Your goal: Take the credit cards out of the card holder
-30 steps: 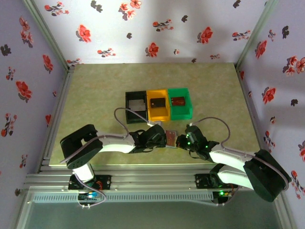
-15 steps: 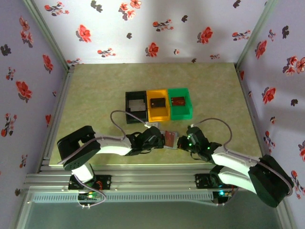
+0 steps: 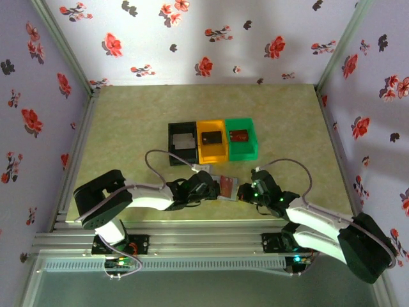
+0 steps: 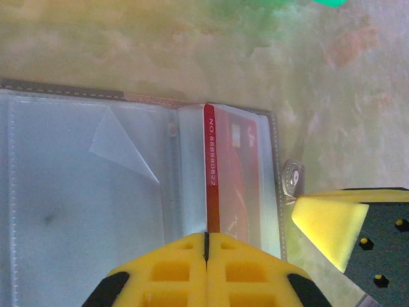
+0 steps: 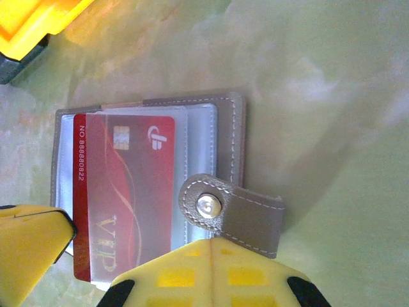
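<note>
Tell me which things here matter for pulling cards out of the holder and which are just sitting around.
In the job:
- card holder, lying open
- red card in its clear pocket
- left hand, shut, at the card's end
- right hand, shut, at the holder's strap

Just lying about:
- black bin
- orange bin
- green bin
</note>
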`<state>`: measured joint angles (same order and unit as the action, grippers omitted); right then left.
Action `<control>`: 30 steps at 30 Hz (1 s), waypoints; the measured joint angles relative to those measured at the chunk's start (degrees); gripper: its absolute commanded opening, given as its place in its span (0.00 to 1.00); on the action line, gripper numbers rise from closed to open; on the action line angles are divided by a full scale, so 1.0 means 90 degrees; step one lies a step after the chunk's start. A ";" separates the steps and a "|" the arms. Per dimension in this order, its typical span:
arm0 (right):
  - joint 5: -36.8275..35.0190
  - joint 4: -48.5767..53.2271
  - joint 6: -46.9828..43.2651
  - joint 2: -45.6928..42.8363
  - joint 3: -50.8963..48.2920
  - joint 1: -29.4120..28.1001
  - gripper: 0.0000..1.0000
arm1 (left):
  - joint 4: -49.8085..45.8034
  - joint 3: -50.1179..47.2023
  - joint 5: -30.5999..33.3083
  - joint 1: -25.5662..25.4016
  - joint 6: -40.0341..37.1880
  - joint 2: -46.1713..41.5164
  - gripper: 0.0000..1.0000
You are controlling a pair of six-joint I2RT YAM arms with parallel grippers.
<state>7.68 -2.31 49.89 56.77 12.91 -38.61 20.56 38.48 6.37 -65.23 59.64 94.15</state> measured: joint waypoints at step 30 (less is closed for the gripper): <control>-0.0046 -0.0816 0.0131 0.0746 0.0024 0.0000 0.00 | 0.0376 0.0015 -0.0313 0.0000 0.0002 0.0092 0.06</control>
<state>7.27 -9.65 51.07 63.48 13.13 -38.61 23.94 38.61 3.55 -65.23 59.66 94.98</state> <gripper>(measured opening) 0.064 0.069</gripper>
